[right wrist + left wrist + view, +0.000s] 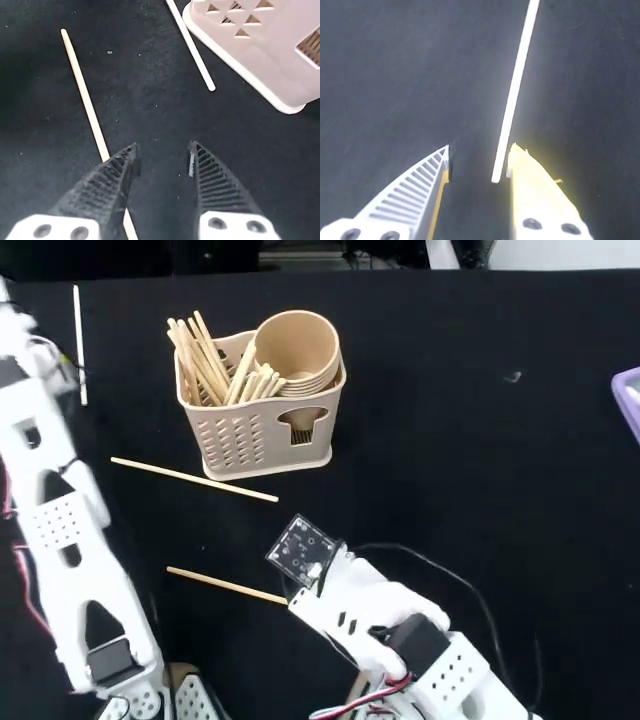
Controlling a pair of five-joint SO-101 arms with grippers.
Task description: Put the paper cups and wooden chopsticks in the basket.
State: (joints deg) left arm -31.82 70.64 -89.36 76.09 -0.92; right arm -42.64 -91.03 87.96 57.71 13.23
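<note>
A beige basket (262, 430) at the table's back centre holds several wooden chopsticks (200, 360) and stacked paper cups (298, 348). Two loose chopsticks lie in front of it, one just below the basket (195, 480) and one nearer the front (225, 585). My right gripper (162, 155) is open just above the cloth. The nearer chopstick (85, 95) runs past one finger, and the basket (270, 55) lies beyond it. A third chopstick (78, 345) lies at the far left. My left gripper (480, 150) is open over the end of this chopstick (515, 90), which lies close to the yellow finger (535, 190).
The table is covered in black cloth. The left arm (50, 510) stretches along the left edge and the right arm (380, 620) comes in from the front centre. A purple object (628, 400) pokes in at the right edge.
</note>
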